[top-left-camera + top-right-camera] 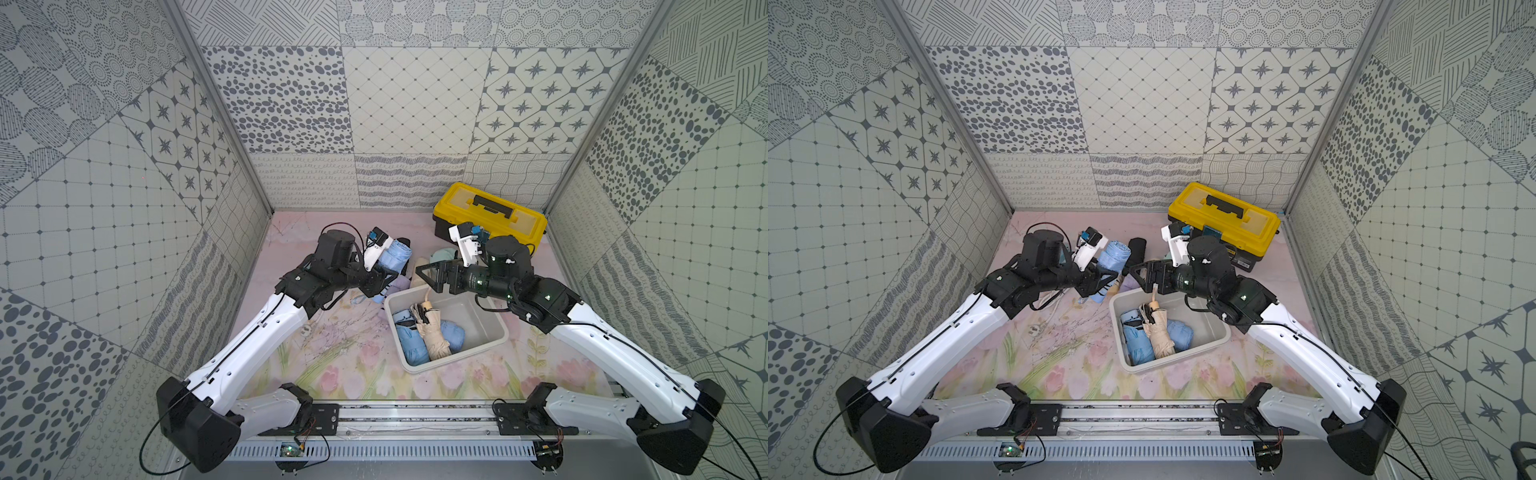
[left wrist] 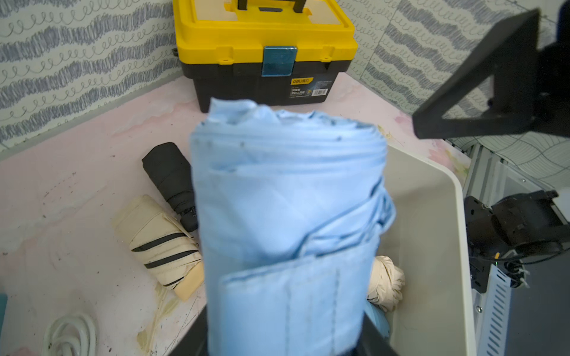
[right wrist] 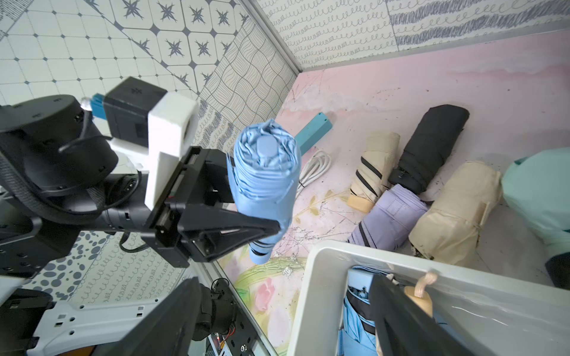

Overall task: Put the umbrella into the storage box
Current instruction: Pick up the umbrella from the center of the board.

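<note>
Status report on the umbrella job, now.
Left gripper shut on light blue umbrella, held outside storage box. Right gripper open, empty, over box's far rim, may crowd the drop. Beige umbrella already inside.

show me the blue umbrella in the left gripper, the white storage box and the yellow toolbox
blue umbrella (image 3: 265, 178), right wrist view, on its rolled canopy
storage box (image 1: 478, 324), a top view, on its bare inner floor
yellow toolbox (image 2: 262, 35), left wrist view, on the lid's front edge
</note>
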Controlling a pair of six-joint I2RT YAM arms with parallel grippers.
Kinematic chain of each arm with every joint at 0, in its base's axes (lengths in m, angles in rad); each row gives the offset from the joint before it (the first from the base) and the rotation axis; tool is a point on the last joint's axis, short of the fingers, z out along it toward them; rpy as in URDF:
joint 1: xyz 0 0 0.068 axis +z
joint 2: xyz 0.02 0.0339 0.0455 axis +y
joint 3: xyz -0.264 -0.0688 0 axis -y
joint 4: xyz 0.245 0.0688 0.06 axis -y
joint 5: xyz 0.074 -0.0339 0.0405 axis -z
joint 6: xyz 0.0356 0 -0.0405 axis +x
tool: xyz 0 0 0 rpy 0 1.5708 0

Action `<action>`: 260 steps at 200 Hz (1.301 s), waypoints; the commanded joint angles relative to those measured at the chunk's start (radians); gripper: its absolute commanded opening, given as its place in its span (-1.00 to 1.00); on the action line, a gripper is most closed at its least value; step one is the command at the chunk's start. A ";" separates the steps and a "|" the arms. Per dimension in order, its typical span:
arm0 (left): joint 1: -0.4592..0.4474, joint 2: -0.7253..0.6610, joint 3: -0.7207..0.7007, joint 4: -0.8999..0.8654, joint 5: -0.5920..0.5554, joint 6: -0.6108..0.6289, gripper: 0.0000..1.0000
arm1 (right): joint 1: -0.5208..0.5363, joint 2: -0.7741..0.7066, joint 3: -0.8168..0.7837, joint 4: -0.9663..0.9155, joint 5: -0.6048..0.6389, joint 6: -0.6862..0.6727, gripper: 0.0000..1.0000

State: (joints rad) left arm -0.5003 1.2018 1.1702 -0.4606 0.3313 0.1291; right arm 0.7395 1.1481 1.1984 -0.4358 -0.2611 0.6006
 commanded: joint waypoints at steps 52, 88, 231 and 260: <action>-0.112 0.007 0.015 0.148 0.032 0.302 -0.18 | -0.003 0.100 0.092 0.000 -0.093 -0.009 0.88; -0.118 -0.001 0.008 0.168 0.078 0.315 -0.17 | -0.003 0.126 0.093 -0.004 -0.098 -0.009 0.75; -0.128 -0.046 0.024 0.238 0.096 0.166 0.85 | -0.036 0.063 -0.021 0.103 -0.058 0.115 -0.23; -0.129 -0.124 -0.044 0.455 0.030 -0.105 0.99 | -0.051 -0.017 -0.100 0.143 0.034 0.183 -0.30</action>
State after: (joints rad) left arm -0.6258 1.1488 1.1687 -0.3107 0.3721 0.3340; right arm 0.6991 1.2118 1.1278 -0.4213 -0.3145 0.7048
